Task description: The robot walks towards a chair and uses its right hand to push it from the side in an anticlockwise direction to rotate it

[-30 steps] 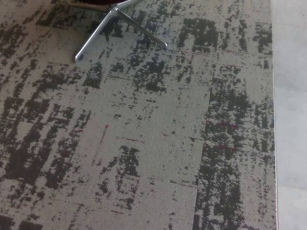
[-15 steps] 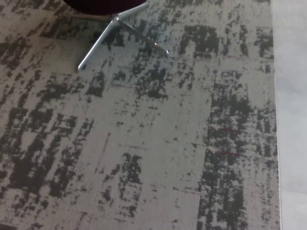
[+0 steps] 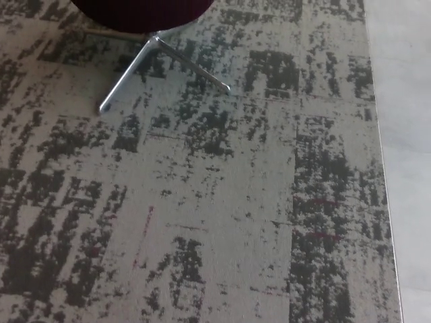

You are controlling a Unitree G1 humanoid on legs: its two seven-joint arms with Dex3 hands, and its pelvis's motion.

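Neither hand shows, so their state can't be told; the chair (image 3: 138, 13) has grown nearer above the carpet (image 3: 202, 202), approach still under way.

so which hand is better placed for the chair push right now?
Neither hand shows in the head view yet. The chair sits top left, its metal legs reaching onto the carpet. That puts its near side towards the robot's left, though the task names the right.
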